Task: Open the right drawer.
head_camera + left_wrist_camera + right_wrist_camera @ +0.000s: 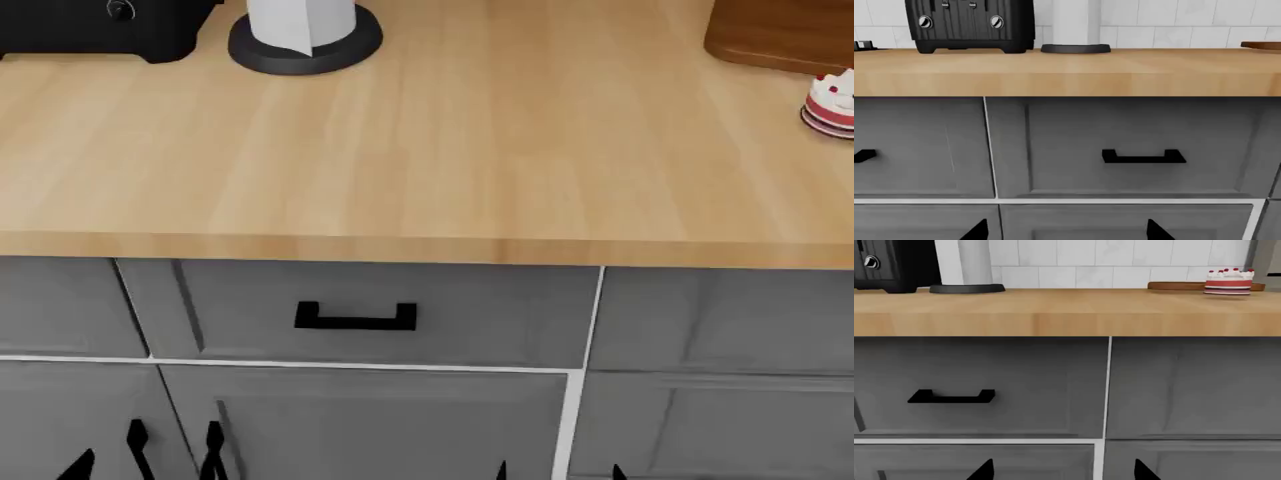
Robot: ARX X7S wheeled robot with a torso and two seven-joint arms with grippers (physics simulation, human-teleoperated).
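The right drawer point(454, 312) is the grey one at the head view's right edge, under the wooden counter, and its front sits flush and closed. Its handle is out of view. My left gripper point(1067, 232) is open and empty, in front of the cabinet below the middle drawer and clear of its handle. My right gripper point(1064, 472) is open and empty at the same low level; its fingertips point(617, 471) peek in at the head view's bottom edge.
Two grey drawers point(921, 150) with black bar handles sit to the left. The right drawer lies to the right, cabinet fronts point(374, 425) below. On the counter point(427, 150) stand a black toaster point(971, 25), a paper-towel holder point(304, 35), a cutting board point(781, 35) and a small cake point(830, 103).
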